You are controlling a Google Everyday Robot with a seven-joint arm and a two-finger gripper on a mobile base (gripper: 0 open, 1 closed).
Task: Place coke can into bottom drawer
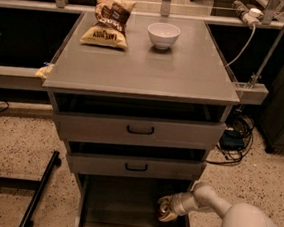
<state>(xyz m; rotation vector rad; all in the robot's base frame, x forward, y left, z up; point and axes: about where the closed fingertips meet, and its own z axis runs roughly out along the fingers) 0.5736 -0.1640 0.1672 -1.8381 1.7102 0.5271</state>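
Note:
The bottom drawer [118,203] is pulled open below the two upper drawers with black handles; its grey floor and walls show. My gripper [165,208] reaches into its right side from the lower right. It is shut on the coke can [165,216], which shows only as a round silver end with a little dark red beside it, low in the drawer by the right wall. The rest of the can is hidden by the gripper.
On the cabinet top [186,74] lie a chip bag [108,22] at the back left and a white bowl [163,34] at the back middle. The two upper drawers [140,130] are slightly open. A black stand leg [41,191] lies on the floor at the left. Cables [235,139] hang at the right.

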